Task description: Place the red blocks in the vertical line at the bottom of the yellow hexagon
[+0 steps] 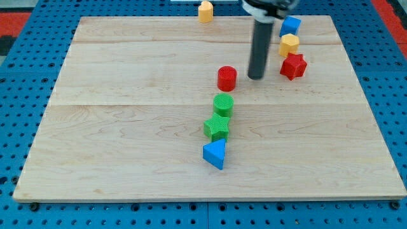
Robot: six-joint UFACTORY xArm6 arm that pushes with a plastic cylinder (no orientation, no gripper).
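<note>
The red cylinder block stands a little above the middle of the pale wooden board. My tip, the lower end of the straight dark rod, rests on the board just beside that cylinder at its three o'clock, apart from it by a narrow gap. There is no pincer on this arm, so nothing spreads or pinches; the rod simply ends in the tip.

The red star-shaped block lies at about two o'clock from the tip, near the board's upper right. Touching it at its twelve o'clock is the yellow hexagon block, and just above that, at one o'clock, sits a blue block whose shape I cannot make out.

From the red cylinder at six o'clock runs a close column: a green cylinder block, then a green star-shaped block, then a blue triangular block.

A second yellow block stands at the board's top edge, at eleven o'clock from the red cylinder, well apart from everything else.
</note>
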